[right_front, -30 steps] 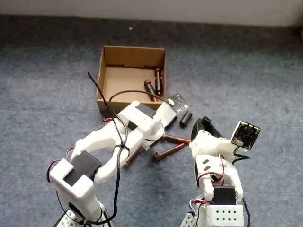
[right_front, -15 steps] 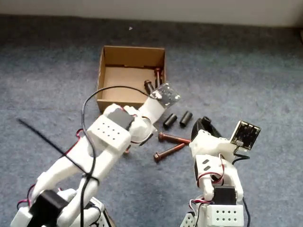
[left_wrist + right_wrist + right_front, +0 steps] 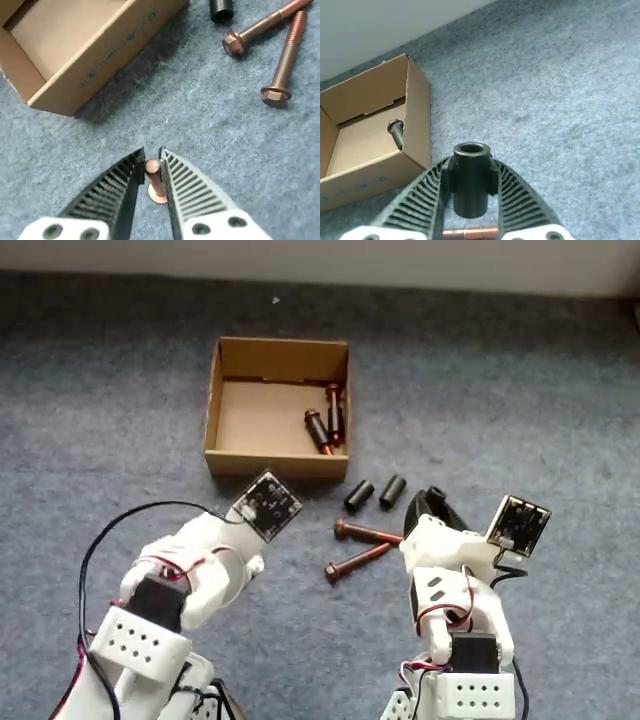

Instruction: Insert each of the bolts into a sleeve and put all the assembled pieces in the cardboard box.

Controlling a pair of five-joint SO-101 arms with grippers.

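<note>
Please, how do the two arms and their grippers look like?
The left arm and the right arm are white plastic with black motors; red, black and white cables run along them. The left gripper and right gripper have black, ribbed, tapering fingers.

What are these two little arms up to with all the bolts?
Two robot arms are pairing bolts with sleeves. The left gripper is clamped on a copper bolt, and the right gripper holds a black sleeve. Two assembled pieces lie in the cardboard box. Two loose bolts and two loose sleeves lie on the carpet beside it.
</note>
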